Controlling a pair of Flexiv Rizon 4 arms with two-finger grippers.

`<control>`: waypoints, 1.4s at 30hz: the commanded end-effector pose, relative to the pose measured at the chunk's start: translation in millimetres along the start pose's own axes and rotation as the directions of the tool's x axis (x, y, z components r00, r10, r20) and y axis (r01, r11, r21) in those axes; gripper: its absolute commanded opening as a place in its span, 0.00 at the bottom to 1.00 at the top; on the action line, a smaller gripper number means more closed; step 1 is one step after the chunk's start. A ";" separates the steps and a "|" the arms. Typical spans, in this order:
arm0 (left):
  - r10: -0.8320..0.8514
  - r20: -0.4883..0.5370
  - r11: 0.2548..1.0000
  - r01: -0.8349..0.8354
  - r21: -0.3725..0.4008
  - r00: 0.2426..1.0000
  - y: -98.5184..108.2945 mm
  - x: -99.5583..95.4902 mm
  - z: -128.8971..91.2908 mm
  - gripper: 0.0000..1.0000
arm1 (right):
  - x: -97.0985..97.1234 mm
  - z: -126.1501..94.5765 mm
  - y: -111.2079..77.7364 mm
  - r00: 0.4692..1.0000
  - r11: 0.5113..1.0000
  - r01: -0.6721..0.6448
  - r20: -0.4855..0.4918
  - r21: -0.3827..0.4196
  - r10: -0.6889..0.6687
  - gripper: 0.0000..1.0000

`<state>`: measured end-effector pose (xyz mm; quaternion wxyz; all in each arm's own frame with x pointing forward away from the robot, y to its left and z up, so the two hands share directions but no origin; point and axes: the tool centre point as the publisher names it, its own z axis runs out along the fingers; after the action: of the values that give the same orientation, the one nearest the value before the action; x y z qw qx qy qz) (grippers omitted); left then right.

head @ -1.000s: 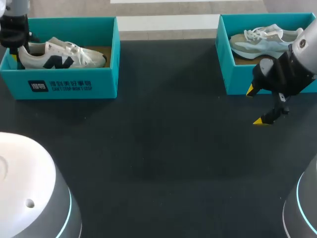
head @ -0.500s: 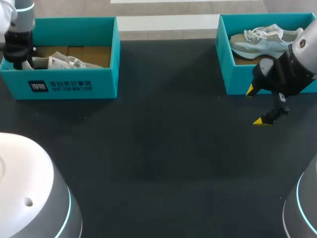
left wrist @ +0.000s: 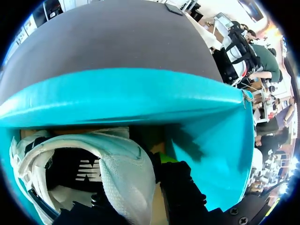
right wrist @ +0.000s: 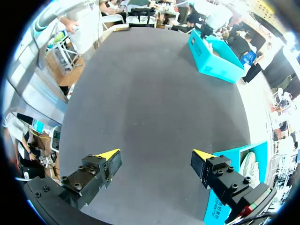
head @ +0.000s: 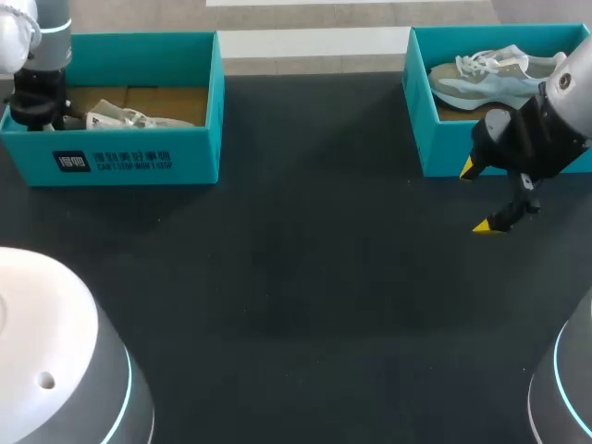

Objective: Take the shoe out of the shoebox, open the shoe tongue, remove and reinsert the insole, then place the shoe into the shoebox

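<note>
A white shoe (head: 129,118) with a dark logo lies low inside the left teal shoebox (head: 139,165), toe to the right. At its heel end my left gripper (head: 37,113) is shut on the heel. In the left wrist view the shoe's white heel collar (left wrist: 126,171) sits in my left gripper (left wrist: 140,197), one dark finger (left wrist: 180,187) pressed against its outside, and the box wall (left wrist: 140,101) rises just ahead. Above the bare mat, in front of the right box, my right gripper (head: 478,197) (right wrist: 154,154) hangs open and holds nothing.
A second teal shoebox (head: 435,153) at the back right holds a pale blue and grey shoe (head: 490,79); my right arm partly covers its front wall. Dark mat (head: 305,277) spreads between the boxes. The right wrist view shows the left box (right wrist: 213,61) far ahead.
The white shoe, raised above the left box's front wall a second ago, has come down into the box with my left gripper on its heel. My right arm has stayed still.
</note>
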<state>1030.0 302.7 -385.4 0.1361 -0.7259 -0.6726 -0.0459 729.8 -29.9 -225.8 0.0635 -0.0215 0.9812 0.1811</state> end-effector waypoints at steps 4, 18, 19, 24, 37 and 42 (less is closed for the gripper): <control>0.034 -0.021 0.999 -0.034 0.012 0.999 4.3 -2.5 11.9 0.51 | 0.3 0.8 0.0 1.000 1.000 0.000 0.001 0.001 0.000 1.00; 0.101 0.013 0.994 -0.100 -0.037 0.995 -3.3 -3.3 -18.2 1.00 | 0.3 0.8 0.0 1.000 1.000 0.000 0.001 0.001 0.000 1.00; 0.103 0.019 0.994 -0.102 -0.042 0.995 -3.4 -3.8 -21.8 1.00 | 0.3 0.8 0.0 1.000 1.000 0.000 0.001 0.001 0.000 1.00; 0.110 0.036 0.992 -0.108 -0.061 0.993 -4.4 -4.4 -35.1 1.00 | 0.3 0.8 0.0 1.000 1.000 0.000 0.001 0.001 0.000 1.00; 0.113 0.125 0.988 -0.098 -0.117 0.986 -2.9 -2.7 -82.6 1.00 | 0.3 0.8 0.0 1.000 1.000 0.000 0.001 0.001 0.000 1.00; 0.093 0.180 0.988 -0.069 -0.137 0.979 -2.1 5.0 -115.9 1.00 | 0.3 0.8 0.0 1.000 1.000 0.000 0.001 0.001 0.000 1.00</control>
<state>1045.8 273.4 -293.3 0.0334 -0.7602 -0.6484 -0.0221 729.8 -29.9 -225.8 0.0634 -0.0215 0.9812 0.1810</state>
